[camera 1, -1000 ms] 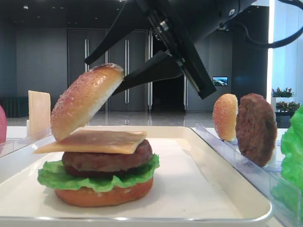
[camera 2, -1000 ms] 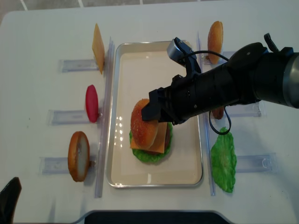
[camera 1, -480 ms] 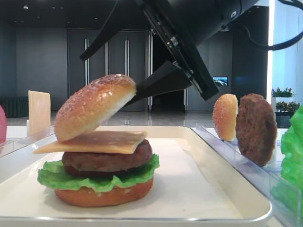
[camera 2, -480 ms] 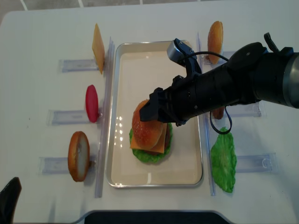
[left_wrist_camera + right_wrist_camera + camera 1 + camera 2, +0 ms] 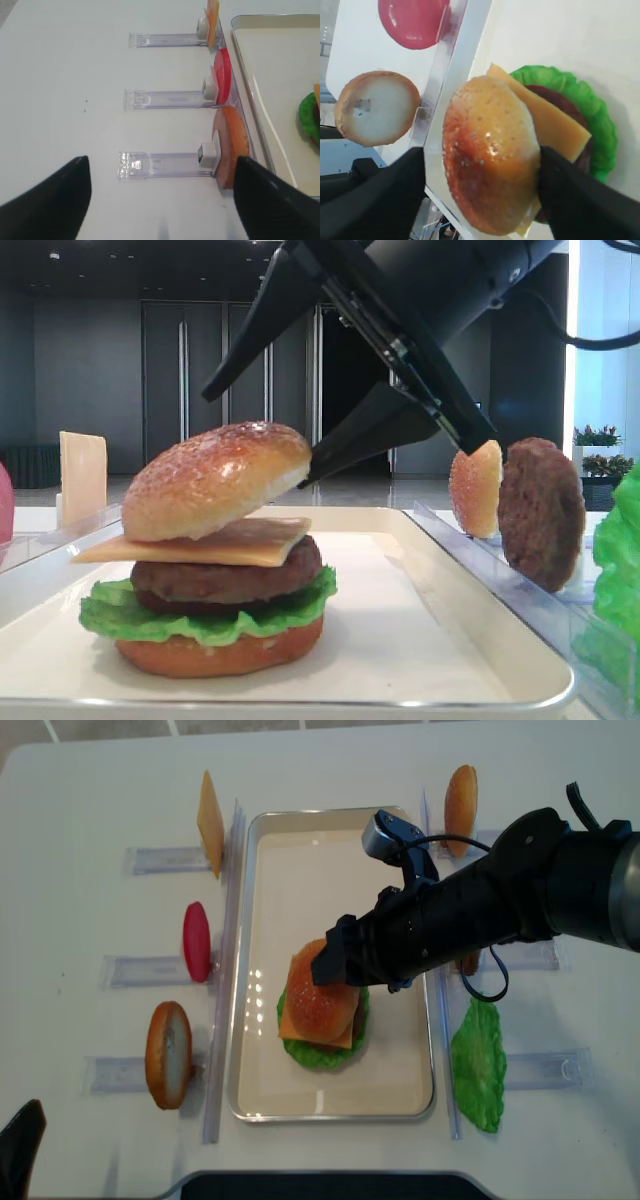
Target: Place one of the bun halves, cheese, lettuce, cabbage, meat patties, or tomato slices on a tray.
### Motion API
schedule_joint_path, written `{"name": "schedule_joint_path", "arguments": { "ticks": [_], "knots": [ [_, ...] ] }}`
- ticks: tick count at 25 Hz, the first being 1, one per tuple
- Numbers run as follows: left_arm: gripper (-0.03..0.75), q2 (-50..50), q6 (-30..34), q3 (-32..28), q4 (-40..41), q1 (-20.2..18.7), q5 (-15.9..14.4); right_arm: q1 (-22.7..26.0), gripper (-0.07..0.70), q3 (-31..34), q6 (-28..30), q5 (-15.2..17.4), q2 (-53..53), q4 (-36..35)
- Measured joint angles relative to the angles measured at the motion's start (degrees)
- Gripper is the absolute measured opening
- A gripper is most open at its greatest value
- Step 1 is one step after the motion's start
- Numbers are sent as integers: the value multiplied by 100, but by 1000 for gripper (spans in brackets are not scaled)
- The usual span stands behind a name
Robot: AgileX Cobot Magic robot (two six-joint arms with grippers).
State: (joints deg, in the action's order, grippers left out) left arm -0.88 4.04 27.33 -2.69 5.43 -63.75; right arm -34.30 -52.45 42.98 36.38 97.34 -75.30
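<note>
A seeded bun half [image 5: 215,480] lies slightly tilted on the cheese [image 5: 200,542], over a meat patty [image 5: 225,580], lettuce [image 5: 200,618] and a bottom bun, all stacked on the white tray [image 5: 500,645]. My right gripper [image 5: 255,440] is open around the bun half. One finger is well above it and the other sits by its right edge. In the right wrist view the bun half [image 5: 490,160] sits between the spread fingers [image 5: 385,200]. From above, the stack [image 5: 320,1000] is left of centre in the tray [image 5: 330,830]. My left gripper [image 5: 161,162] is open and empty over the table.
Clear racks flank the tray. On the left are an upright cheese slice [image 5: 210,818], a red tomato slice [image 5: 196,940] and a bun half [image 5: 168,1053]. On the right are a second bun top [image 5: 460,800], a patty [image 5: 540,510] and a lettuce leaf [image 5: 478,1065].
My right gripper's jaws have spread apart and let go of the bun half. It has tipped from a steep lean to lying nearly flat on the cheese.
</note>
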Motion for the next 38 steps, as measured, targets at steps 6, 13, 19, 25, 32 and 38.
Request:
{"name": "schedule_joint_path", "arguments": {
  "ticks": [6,13,19,25,32,38],
  "knots": [
    [692,0,0,0,0,0,0,0,489,0,-296,-150,-158,406],
    [692,0,0,0,0,0,0,0,489,0,-888,-315,-408,1155],
    [692,0,0,0,0,0,0,0,489,-221,-1666,-234,-593,2042],
    [692,0,0,0,0,0,0,0,489,-733,-2921,-9,-779,3497],
    [692,0,0,0,0,0,0,7,489,-1506,-4019,711,-808,4961],
    [692,0,0,0,0,0,0,407,489,-2061,-4194,1373,-808,5593]
  ]
}}
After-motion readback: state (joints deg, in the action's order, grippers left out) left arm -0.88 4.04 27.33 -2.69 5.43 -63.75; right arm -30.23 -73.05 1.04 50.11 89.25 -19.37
